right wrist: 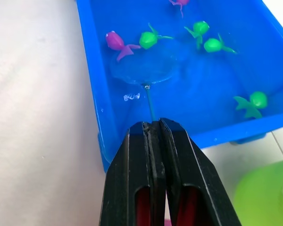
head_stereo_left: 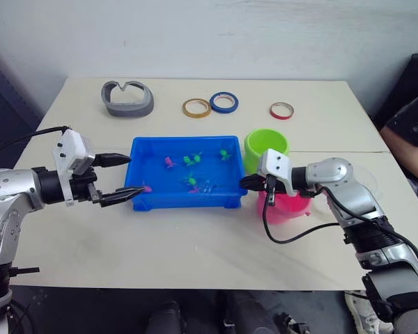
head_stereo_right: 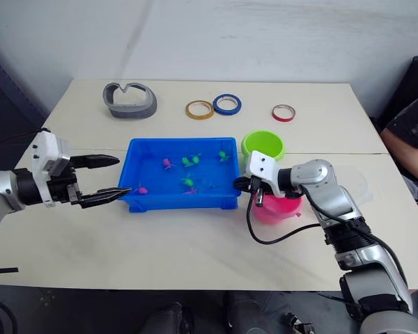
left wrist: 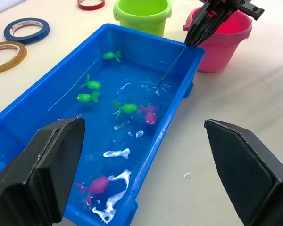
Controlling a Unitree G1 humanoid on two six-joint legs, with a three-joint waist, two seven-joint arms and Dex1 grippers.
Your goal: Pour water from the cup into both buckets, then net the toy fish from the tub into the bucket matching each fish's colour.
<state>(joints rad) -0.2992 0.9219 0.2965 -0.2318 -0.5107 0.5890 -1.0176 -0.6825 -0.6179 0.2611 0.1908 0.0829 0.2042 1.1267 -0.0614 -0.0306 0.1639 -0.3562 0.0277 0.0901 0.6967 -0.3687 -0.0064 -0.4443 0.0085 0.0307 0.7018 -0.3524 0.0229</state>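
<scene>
The blue tub holds water and several toy fish, among them a pink fish and a green fish. My right gripper is over the tub's right end, shut on the thin handle of the net. The net's hoop lies under the water beside those two fish. Open at the tub's left end is my left gripper, holding nothing. The green bucket and the pink bucket stand right of the tub. The clear cup is partly hidden behind my right arm.
At the back of the table lie a yellow tape ring, a blue tape ring, a red tape ring and a grey curved object. A person sits at the right edge.
</scene>
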